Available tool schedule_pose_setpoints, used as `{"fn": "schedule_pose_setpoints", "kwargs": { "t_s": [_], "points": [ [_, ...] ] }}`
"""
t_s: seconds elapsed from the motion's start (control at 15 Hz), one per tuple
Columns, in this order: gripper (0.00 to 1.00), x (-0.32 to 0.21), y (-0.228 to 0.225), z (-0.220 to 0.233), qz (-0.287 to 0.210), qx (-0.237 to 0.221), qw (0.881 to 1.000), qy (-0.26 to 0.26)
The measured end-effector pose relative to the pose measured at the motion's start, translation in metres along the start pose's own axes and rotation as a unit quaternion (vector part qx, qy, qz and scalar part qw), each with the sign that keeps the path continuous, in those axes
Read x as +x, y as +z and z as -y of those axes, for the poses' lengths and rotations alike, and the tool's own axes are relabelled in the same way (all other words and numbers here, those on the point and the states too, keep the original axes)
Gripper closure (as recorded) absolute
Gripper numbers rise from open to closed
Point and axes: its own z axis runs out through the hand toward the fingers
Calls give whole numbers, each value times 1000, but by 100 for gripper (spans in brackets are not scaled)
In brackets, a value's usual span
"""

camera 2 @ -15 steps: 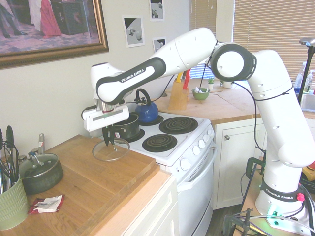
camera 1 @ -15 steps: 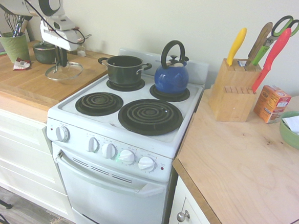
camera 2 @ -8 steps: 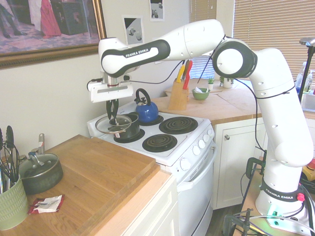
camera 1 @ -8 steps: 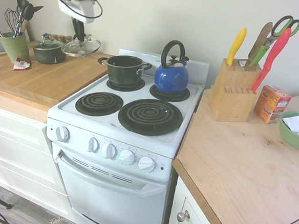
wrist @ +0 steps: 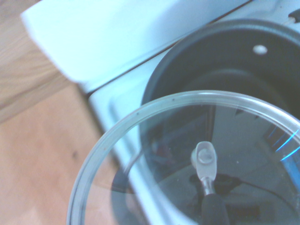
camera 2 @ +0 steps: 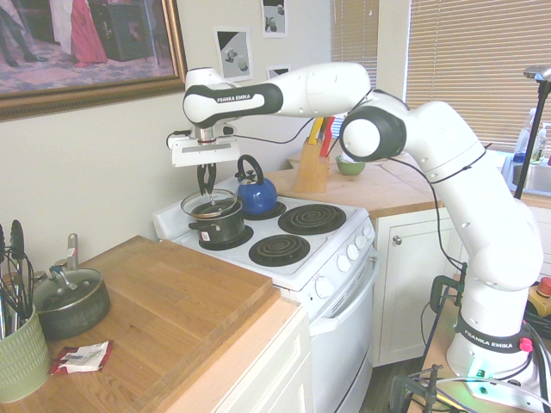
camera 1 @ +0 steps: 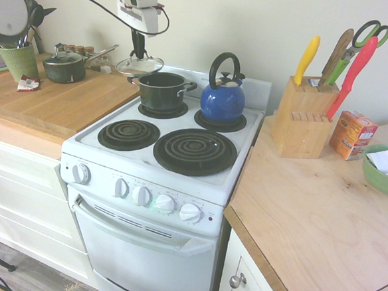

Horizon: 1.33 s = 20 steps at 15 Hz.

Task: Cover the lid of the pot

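The end effector [camera 1: 139,54] is clamped on the knob of the glass lid [camera 1: 140,66], holding it in the air near the rim of the dark pot [camera 1: 161,93]. In the wrist view the lid overlaps only part of the pot's opening, and the rest shows uncovered. The pot sits on a back burner of the white stove [camera 1: 146,157], just beside the blue kettle [camera 1: 223,103]. On the wooden tabletop [camera 2: 164,318] stand a lidded saucepan [camera 2: 71,303] and a green utensil holder [camera 2: 21,360], with a small packet [camera 2: 82,357] lying near them.
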Motion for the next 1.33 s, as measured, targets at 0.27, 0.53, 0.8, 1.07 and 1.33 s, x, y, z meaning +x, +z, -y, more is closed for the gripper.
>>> {"fn": "schedule_pose_setpoints", "kwargs": {
  "t_s": [0.27, 0.53, 0.8, 1.07, 1.33],
  "points": [
    [100, 28, 8, 7, 0, -5, 1000, 25],
    [100, 50, 25, 10, 1, -6, 999, 41],
    [100, 53, 32, 12, 0, -4, 999, 46],
    [100, 56, 30, 11, 0, -4, 999, 51],
    [100, 63, 27, 10, -2, -2, 998, 56]
  ]
}}
